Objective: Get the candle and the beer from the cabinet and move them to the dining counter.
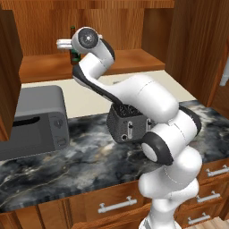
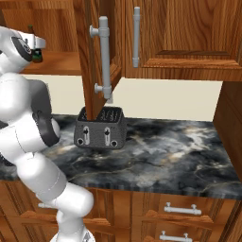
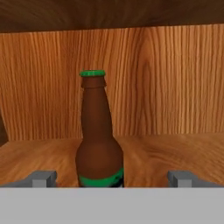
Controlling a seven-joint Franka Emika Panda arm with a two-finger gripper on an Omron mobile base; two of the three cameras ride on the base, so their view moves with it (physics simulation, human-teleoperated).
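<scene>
The beer [image 3: 98,140], a brown glass bottle with a green cap and green label, stands upright on the cabinet's wood shelf [image 3: 175,151]. My gripper [image 3: 113,179] is open. Its two fingertips [image 3: 43,178] sit wide apart on either side of the bottle's base and do not touch it. From the left base view my wrist [image 1: 87,40] reaches into the open cabinet [image 1: 129,60], and a bit of the beer [image 1: 73,56] shows behind it. The candle and the dining counter are out of view.
An open cabinet door [image 2: 92,52] with a long silver handle [image 2: 104,56] hangs over the dark toaster [image 2: 100,128]. A grey microwave [image 1: 31,120] sits on the marble worktop [image 1: 89,161] to the left. Drawers [image 1: 116,203] run below.
</scene>
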